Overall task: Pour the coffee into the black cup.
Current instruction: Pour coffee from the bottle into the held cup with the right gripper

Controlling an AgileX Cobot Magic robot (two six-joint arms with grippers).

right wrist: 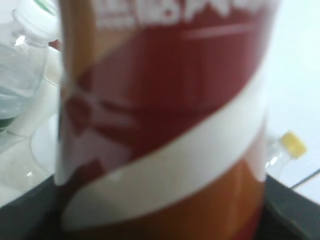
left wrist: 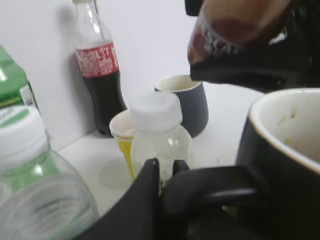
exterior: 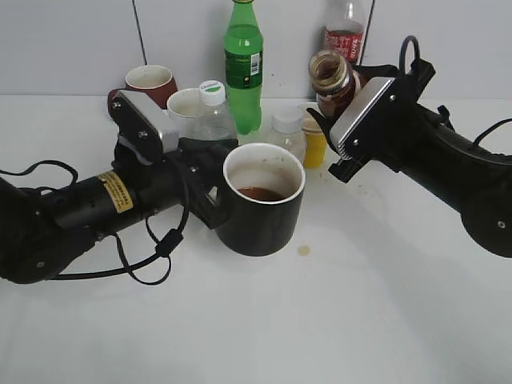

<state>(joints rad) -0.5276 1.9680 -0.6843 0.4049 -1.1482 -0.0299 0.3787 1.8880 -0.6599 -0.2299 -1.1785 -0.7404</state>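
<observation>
my left gripper (exterior: 210, 186) is clamped on the handle of the black cup (exterior: 263, 200), which is held up off the white table (exterior: 336, 320) right in front of its fingers; dark coffee (exterior: 259, 194) sits low inside the cup. my right gripper (exterior: 340, 108) is closed around an open coffee bottle (exterior: 333, 78) with a red and white label, held raised, up and to the right of the cup's rim. a small brown drip (exterior: 304, 250) lies on the table near the cup. behind my left gripper stand a green soda bottle (exterior: 243, 66) and a clear white-capped bottle (exterior: 211, 116).
</observation>
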